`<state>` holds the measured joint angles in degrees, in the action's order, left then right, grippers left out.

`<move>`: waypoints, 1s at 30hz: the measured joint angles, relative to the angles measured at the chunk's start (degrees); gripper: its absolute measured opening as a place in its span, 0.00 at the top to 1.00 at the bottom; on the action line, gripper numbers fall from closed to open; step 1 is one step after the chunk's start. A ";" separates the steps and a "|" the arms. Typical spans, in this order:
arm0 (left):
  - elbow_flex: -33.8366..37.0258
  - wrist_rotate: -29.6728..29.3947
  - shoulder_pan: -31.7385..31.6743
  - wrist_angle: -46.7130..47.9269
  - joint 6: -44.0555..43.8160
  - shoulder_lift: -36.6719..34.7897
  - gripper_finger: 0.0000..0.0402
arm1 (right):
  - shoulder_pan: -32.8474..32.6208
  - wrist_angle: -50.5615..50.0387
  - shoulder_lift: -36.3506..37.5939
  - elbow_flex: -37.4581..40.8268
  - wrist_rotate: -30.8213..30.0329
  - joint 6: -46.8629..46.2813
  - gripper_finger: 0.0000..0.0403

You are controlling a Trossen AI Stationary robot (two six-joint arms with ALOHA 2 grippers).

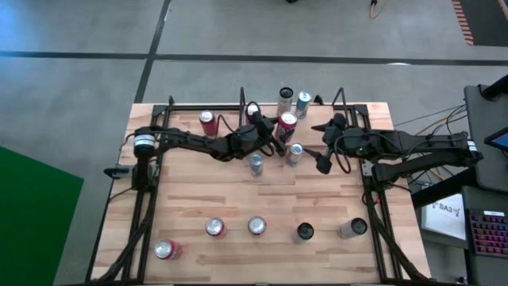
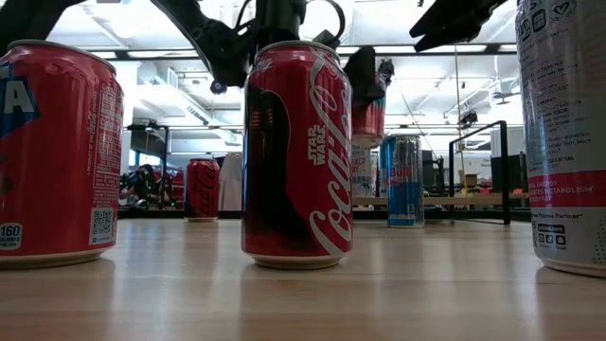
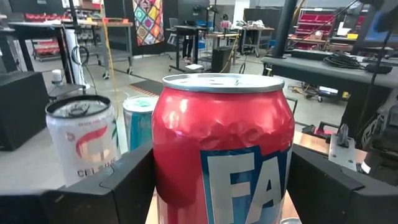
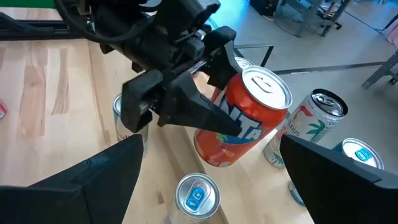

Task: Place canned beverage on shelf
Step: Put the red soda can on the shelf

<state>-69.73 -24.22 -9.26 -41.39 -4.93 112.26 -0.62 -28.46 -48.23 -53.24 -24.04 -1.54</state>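
Observation:
The canned beverage is a red and orange can with a dented wall. It hangs between the fingers of my left gripper, which reaches in from the table's left to the far middle. In the low view the can shows above the level of the shelf's light-wood board. The shelf stands at the table's far edge between thin black posts. My right gripper stands open just right of the can, with nothing between its fingers. My left gripper pinches the can's side wall at about mid height between its two fingers, one on each side. The fingers come in level from the table's left. The can stands about upright in the hold, top up, lifted clear of the wood below.
A white can and a teal can stand just beyond the held can. Two small cans stand on the table below it, and a red can to the left. Several more cans line the near part.

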 joint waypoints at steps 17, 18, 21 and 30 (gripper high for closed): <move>0.00 -2.11 -0.28 2.49 2.27 0.18 0.29 | 0.00 0.20 -2.00 0.03 -0.01 0.08 0.09; 0.00 -2.15 -0.28 2.48 2.27 0.18 0.29 | 0.00 0.24 -2.13 0.03 -0.01 0.09 0.09; 0.00 -2.29 -0.33 2.47 2.29 0.18 0.29 | 0.00 0.25 -2.14 0.03 -0.01 0.31 0.09; 0.02 -2.38 -0.42 2.83 2.37 0.18 0.29 | -0.01 0.25 -2.10 0.03 -0.01 0.64 0.09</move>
<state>-69.71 -26.60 -9.67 -38.56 -2.56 112.44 -0.63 -28.21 -50.33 -53.21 -24.05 -0.91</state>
